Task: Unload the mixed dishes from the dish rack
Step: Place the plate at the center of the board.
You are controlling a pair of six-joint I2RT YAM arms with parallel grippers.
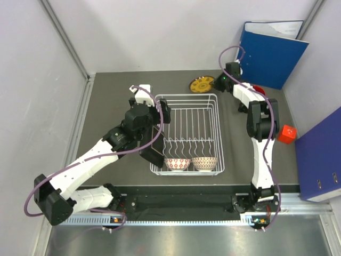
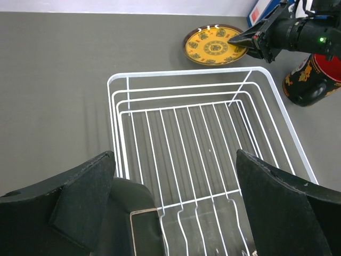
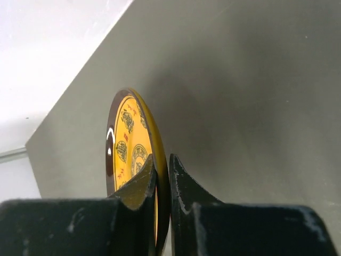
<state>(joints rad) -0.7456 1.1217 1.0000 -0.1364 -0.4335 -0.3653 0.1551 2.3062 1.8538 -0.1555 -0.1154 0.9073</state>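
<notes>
Here, the yellow plate (image 1: 202, 84) sits close to the far edge of the table (image 1: 106, 106), a little right of the middle and just past the far right corner of the rack (image 1: 187, 133). It lies about flat with its patterned face up; whether it rests on the table or hangs just above it I cannot tell. The right claw (image 3: 162, 160) reaches it from the right and is clamped on its rim, one finger on the face and one on the underside, pressed together with only the plate's edge between them. The rack stands in the middle of the table with its long axis running from the near edge to the far edge, and a row of curved prongs crosses its near part. Two bowls (image 1: 190, 163) sit side by side at its near end, tipped on edge so their patterned outsides show, mouths apparently toward the far edge. The mug (image 2: 310, 80) stands on the table just right of the plate, partly behind the right arm. The left claw (image 2: 173, 160) hangs over the left side of the rack, fingers spread wide apart, holding and touching nothing.
</notes>
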